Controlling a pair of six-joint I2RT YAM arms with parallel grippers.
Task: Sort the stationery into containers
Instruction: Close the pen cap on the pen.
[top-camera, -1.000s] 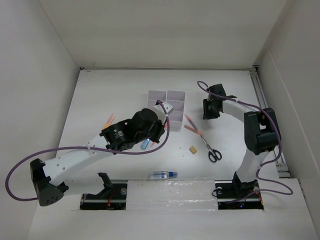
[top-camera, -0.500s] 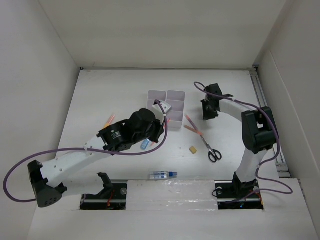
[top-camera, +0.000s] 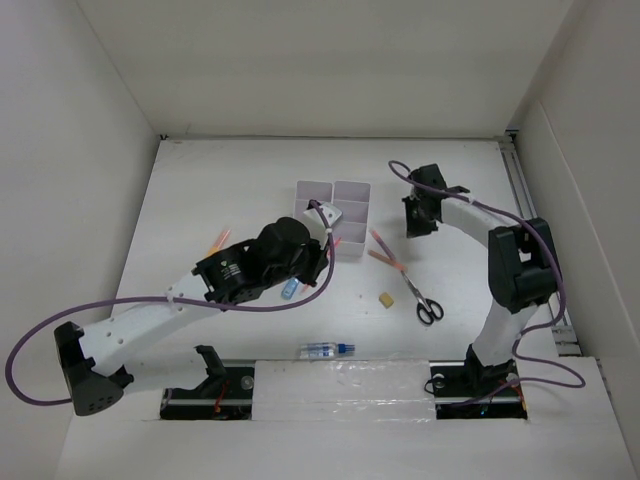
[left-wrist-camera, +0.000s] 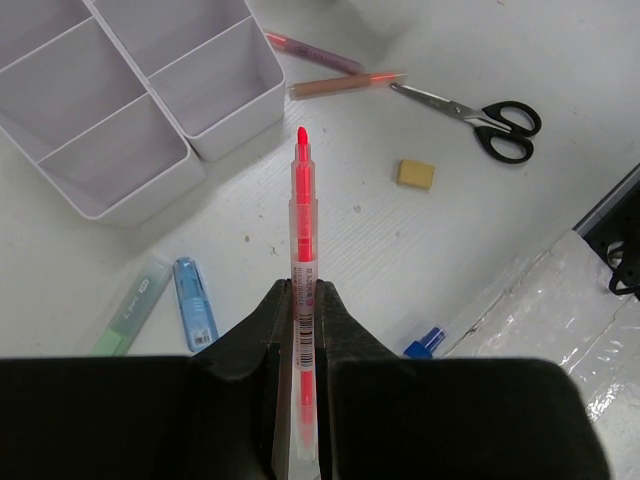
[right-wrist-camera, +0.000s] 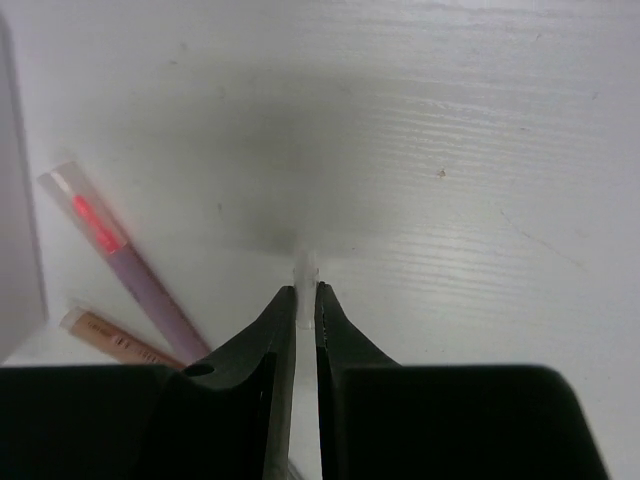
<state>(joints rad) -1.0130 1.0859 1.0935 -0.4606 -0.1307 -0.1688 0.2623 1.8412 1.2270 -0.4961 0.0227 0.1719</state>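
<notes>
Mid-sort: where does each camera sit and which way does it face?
Top external: above and behind, looking down on table, organizer, left arm, right arm.
Left wrist: past left gripper, shut on red pen, toward organizer, scissors, eraser.
Right wrist: down past right gripper, shut on pale sliver, at table.
Both wrist views share the purple pen and tan pen.

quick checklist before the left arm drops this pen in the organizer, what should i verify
1. Left gripper clamped on the pen: ok.
2. Tip of the pen over a compartment of the organizer: not ok; in the left wrist view it ends short of the near rim.
3. Near compartments free of items: ok.
4. Right gripper out of the way: ok, it is off to the right of the organizer.
5. Right gripper empty: not ok.
</notes>
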